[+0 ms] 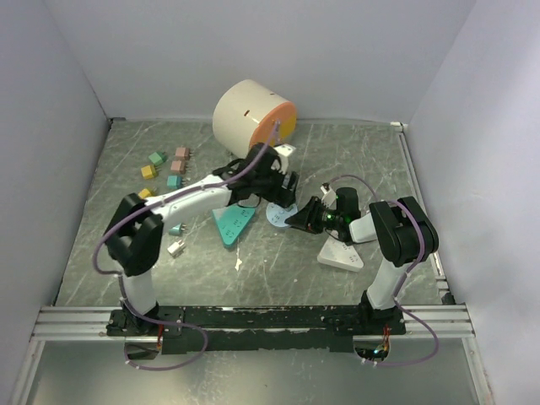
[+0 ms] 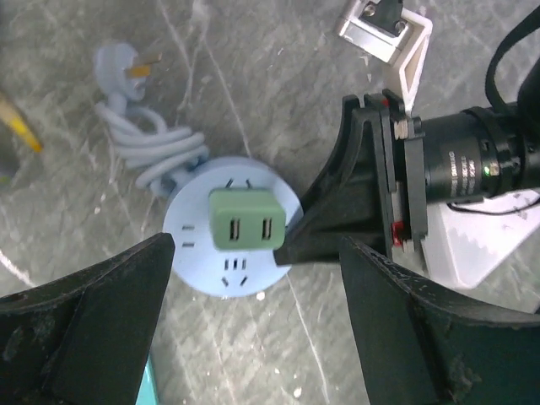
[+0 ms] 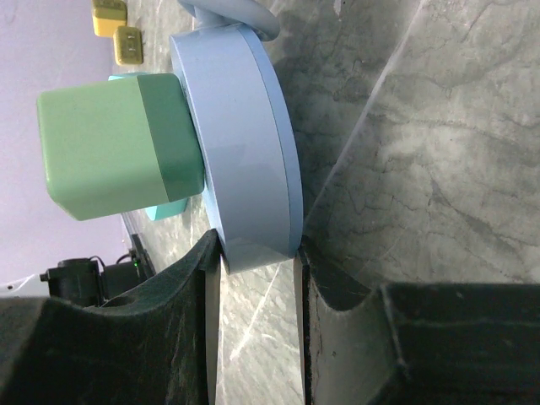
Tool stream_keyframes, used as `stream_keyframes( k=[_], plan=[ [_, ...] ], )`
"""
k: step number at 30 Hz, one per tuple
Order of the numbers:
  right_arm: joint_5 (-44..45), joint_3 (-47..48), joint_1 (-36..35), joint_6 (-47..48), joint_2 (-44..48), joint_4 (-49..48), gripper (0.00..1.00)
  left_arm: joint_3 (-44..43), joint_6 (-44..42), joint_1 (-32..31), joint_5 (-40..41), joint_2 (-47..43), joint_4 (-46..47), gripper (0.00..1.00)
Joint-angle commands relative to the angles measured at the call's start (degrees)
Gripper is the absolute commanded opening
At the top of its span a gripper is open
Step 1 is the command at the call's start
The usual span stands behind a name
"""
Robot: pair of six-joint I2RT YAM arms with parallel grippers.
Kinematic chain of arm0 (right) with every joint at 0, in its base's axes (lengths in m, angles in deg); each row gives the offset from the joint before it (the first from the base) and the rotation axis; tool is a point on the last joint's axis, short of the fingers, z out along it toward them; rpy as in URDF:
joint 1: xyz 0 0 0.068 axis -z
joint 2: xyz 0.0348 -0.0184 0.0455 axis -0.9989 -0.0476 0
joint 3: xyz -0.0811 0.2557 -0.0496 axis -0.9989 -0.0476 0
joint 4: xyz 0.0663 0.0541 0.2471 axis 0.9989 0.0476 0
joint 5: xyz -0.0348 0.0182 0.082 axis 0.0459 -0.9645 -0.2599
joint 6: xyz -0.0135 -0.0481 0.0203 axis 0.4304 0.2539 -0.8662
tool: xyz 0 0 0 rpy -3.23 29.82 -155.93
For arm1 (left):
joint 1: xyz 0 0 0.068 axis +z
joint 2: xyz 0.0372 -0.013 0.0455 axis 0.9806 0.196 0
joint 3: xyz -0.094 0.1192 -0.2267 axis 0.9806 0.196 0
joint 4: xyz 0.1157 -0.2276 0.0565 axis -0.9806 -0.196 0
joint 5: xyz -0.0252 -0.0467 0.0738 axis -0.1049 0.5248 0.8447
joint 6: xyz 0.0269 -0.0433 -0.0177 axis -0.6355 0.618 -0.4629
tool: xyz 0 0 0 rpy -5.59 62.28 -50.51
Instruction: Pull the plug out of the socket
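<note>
Grey tabletop (image 3: 422,126), socket (image 3: 245,143) rim in right gripper (image 3: 256,251), plug (image 3: 110,139) sides free

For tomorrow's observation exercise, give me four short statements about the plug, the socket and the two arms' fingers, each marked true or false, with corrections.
1. The green plug sits in the round blue socket. True.
2. The right fingers clamp the socket's rim. True.
3. The left fingers are shut on the plug. False: they stand open, one on either side, apart from it.
4. The socket's cord lies stretched out straight. False: it is coiled beside the socket.
</note>
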Motion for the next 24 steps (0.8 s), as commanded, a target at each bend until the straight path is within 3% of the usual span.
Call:
stream_keyframes(
  k=[1, 10, 16, 19, 22, 24],
  plan=[
    [7.54, -1.78, 0.09, 6.08, -2.14, 8.08, 0.00, -7.77, -5.26, -3.52, 8.81, 6.09, -6.35, 0.90],
    [7.34, -1.88, 0.06, 6.08, -1.85, 8.03, 0.00, -10.24, -4.24, -5.83, 8.90, 11.56, -5.89, 0.84],
    [7.16, -1.85, 0.06, 5.99, -2.13, 7.86, 0.00, -12.33, -3.33, -6.32, 11.45, 14.57, -6.67, 0.67],
    [7.36, -1.80, 0.06, 6.03, -2.03, 8.05, 0.00, -12.97, -3.19, -6.34, 11.55, 14.88, -6.90, 0.53],
    [7.40, -1.71, 0.08, 6.08, -2.22, 8.12, 0.00, -11.84, -2.73, -6.35, 11.08, 13.47, -6.40, 0.21],
    [7.34, -1.61, 0.06, 5.93, -2.50, 8.14, 0.00, -9.80, -2.59, -6.36, 8.91, 11.48, -4.84, 0.08]
  ],
)
